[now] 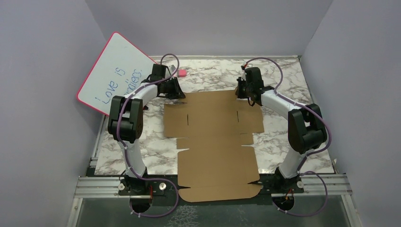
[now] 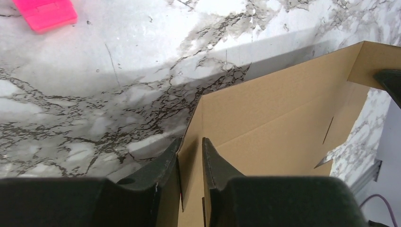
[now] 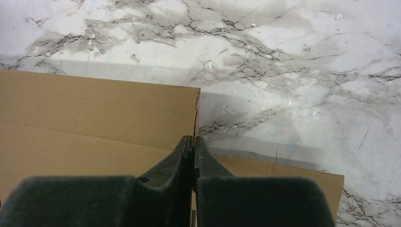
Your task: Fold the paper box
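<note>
The paper box lies as an unfolded brown blank on the marbled surface, between the two arms. Its near end reaches past the surface's front edge, and its far end sits roughly level with both wrists. Most of the blank looks flat from the top view.

The left end effector is at the blank's far left corner. In the left wrist view the end effector straddles the edge of the card. The outer finger is on the marble side, against the edge, and the inner finger is over the card's face. The jaws are narrow but not clamped, because a strip of card still shows between the fingertips. Here the card rises off the marble and casts a shadow, and a small flap stands up at its far end.

The right end effector is at the far right corner. Its own camera shows the end effector pressed almost together, with the card's cut edge running straight in between the fingers (a pinch on the box, as far as the view shows).

A pink-framed whiteboard leans against the left wall. A small pink item lies on the marble beyond the left wrist.
</note>
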Controlling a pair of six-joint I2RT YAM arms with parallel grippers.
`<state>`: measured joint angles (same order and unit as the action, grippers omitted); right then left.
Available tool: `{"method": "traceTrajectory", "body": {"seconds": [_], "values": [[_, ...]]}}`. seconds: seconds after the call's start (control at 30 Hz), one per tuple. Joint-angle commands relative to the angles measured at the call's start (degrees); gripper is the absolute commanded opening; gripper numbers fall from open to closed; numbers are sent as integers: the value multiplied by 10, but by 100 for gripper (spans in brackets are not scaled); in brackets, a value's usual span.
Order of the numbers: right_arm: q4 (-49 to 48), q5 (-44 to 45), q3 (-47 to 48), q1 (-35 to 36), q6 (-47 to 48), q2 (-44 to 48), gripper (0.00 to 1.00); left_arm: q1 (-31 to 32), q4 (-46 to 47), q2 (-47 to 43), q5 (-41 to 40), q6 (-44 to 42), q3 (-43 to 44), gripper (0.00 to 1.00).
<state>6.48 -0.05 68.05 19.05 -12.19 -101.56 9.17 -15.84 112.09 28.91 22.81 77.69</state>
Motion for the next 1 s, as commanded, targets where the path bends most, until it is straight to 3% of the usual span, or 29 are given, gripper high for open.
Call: {"method": "traceTrajectory", "body": {"seconds": [0.0, 0.3, 0.63, 0.97], "values": [[-17, -22, 4, 2, -11, -10, 9, 39, -22, -29, -62, -6, 22, 22], [6, 20, 21, 2, -26, -37, 12, 120, -141, 16, -277, -48, 127, 19], [27, 50, 33, 4, -37, -57, 13, 198, -225, 105, -444, -80, 242, 20], [38, 51, 51, 5, -42, -54, 22, 215, -252, 125, -485, -95, 289, 29]]}}
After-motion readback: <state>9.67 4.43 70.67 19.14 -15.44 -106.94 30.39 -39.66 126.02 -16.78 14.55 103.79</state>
